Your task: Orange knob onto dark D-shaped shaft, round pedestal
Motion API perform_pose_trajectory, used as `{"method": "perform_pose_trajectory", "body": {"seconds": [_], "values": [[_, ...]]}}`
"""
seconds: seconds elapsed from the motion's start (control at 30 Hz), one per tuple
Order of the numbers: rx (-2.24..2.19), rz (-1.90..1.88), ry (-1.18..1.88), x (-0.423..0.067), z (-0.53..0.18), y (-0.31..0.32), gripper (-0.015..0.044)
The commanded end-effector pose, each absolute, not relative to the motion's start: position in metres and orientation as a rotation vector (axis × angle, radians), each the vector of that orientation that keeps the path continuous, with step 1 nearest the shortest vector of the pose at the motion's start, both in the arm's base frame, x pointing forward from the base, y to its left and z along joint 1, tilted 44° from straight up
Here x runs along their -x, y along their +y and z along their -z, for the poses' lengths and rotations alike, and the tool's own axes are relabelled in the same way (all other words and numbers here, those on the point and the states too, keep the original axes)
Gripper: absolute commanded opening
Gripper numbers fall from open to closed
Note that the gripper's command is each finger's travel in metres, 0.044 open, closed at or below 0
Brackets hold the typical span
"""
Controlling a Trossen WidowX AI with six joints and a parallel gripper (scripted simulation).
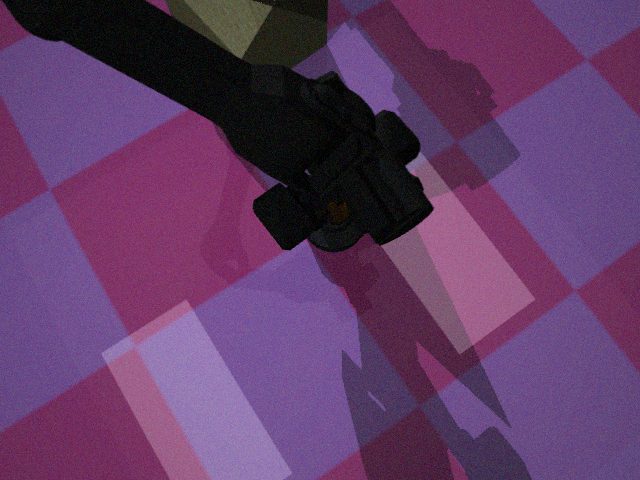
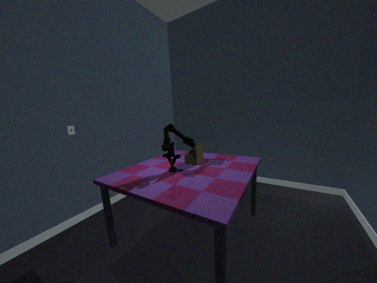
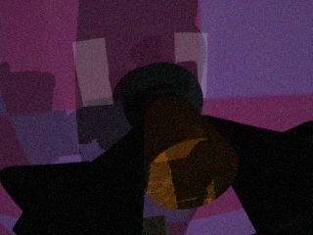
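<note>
My gripper (image 1: 343,218) (image 2: 171,160) is shut on the orange knob (image 1: 338,210) (image 3: 188,164) and points straight down over the round dark pedestal (image 1: 334,242) (image 2: 172,170) (image 3: 156,86). In the overhead view only a small orange patch of the knob shows between the dark fingers, and only the pedestal's front rim shows below them. In the wrist view the knob's lower end overlaps the pedestal's top. The dark shaft is hidden behind the knob and gripper. I cannot tell whether the knob touches the shaft.
An olive wedge-shaped block (image 1: 242,25) (image 2: 194,157) stands behind the pedestal, close to the arm. The table (image 2: 210,210) has a pink and purple checkered top, crossed by dark shadows of the arm.
</note>
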State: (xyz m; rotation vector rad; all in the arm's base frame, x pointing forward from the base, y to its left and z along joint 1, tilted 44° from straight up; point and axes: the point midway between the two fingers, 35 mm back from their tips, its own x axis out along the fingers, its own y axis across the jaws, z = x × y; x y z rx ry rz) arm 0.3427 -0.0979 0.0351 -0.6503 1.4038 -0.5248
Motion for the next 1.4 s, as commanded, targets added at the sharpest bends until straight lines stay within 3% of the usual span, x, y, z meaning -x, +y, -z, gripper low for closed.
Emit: {"method": "perform_pose_trajectory", "body": {"seconds": [0.0,1.37], "values": [[0.648,0.528,1.403,-0.3431,-0.0339,-0.0984,0.0000],[0.815,0.383,1.470,-0.3439,-0.0359,-0.0996,0.0000]]}}
